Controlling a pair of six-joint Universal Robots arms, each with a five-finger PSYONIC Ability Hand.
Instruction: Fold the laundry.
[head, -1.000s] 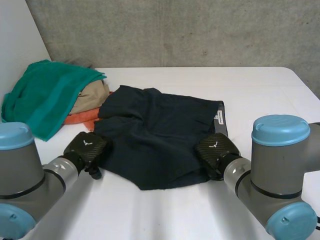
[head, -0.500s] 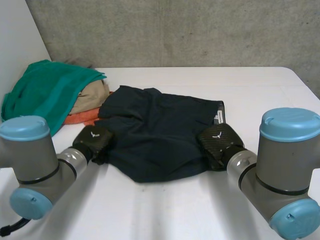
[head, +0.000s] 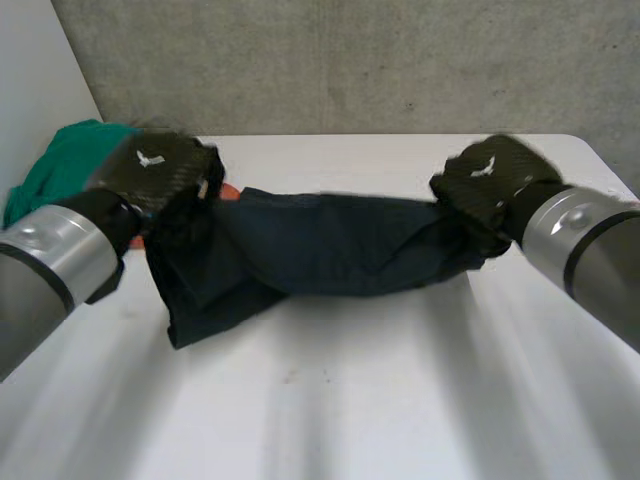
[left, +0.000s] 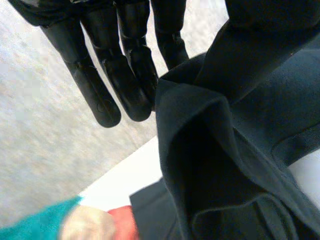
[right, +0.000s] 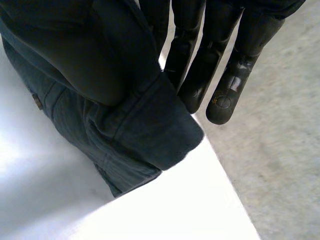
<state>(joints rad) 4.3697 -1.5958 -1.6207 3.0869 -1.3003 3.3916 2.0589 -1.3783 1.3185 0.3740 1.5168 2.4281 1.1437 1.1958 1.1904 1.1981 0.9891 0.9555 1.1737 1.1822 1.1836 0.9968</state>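
Closest to me is the white desk (head: 350, 400), and just above it the dark blue garment (head: 330, 245) hangs stretched between my left robot hand (head: 160, 170) and my right robot hand (head: 490, 180), its corner below the left one reaching down to the desk. Each robot hand pinches one end of the cloth, and its other fingers are straight beside it. Beyond my left robot hand lies a green towel (head: 60, 160), with an orange cloth (head: 228, 190) just beside it.

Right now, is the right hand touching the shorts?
Touching. Right wrist view: shorts wrap against the right hand; head view shows it holding them up.
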